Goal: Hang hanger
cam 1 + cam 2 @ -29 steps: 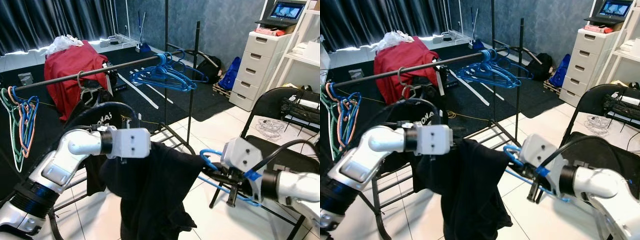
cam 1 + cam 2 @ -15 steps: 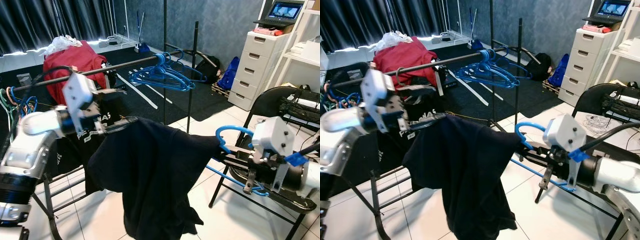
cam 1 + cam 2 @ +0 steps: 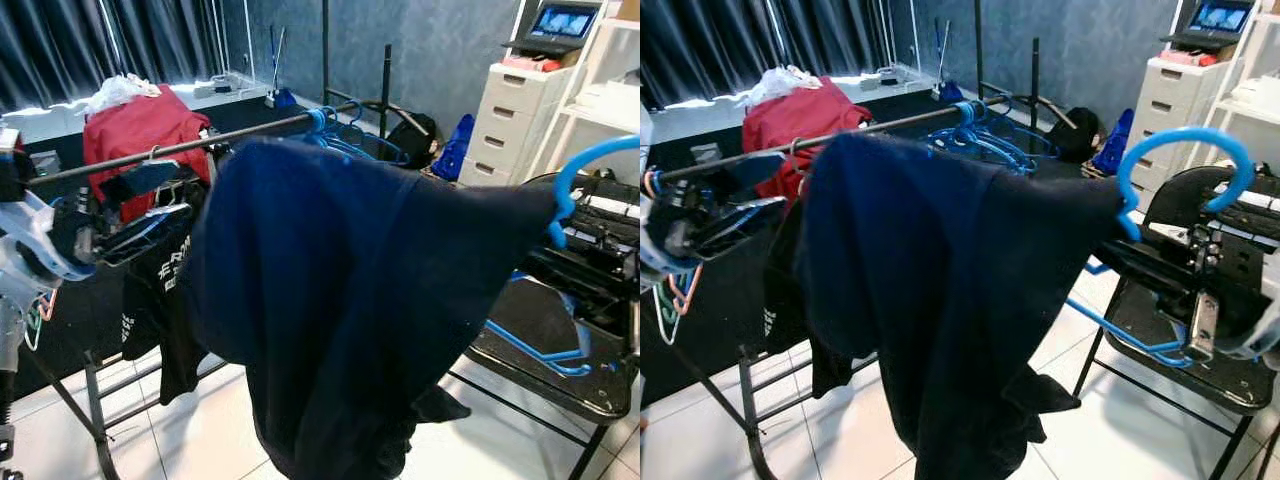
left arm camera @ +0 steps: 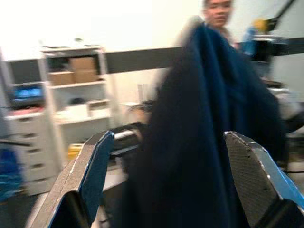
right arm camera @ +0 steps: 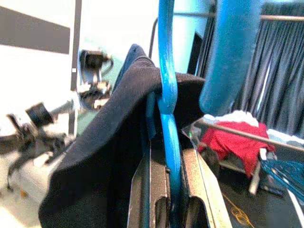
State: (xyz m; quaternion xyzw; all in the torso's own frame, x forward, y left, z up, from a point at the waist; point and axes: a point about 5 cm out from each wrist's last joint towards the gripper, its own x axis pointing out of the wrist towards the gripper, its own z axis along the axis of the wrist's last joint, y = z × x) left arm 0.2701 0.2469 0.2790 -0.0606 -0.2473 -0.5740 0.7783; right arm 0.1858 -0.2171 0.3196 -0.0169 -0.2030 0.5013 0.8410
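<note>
A dark navy garment [image 3: 350, 300] hangs on a blue hanger, whose hook [image 3: 590, 165] sticks up at the right. My right gripper [image 3: 1130, 260] is shut on the hanger's neck [image 5: 168, 118], holding it high in front of the black clothes rail [image 3: 200, 143]. My left gripper [image 3: 150, 203] is open at the left, just off the garment's shoulder, with nothing between its fingers [image 4: 95, 166]. The garment [image 4: 204, 142] lies straight ahead of them. The hanger's left end is hidden under the cloth.
On the rail hang several blue hangers [image 3: 340, 135], a black printed garment [image 3: 165, 280] and coloured hangers at its left end. A red cloth pile [image 3: 140, 120] lies behind. A black folding chair [image 3: 560, 350] and white drawers [image 3: 510, 115] stand at the right. A person [image 4: 218, 12] stands behind the garment.
The hanger and garment have risen and come closer, now covering the rail's middle. My left gripper has come off the garment's shoulder and stands open to its left.
</note>
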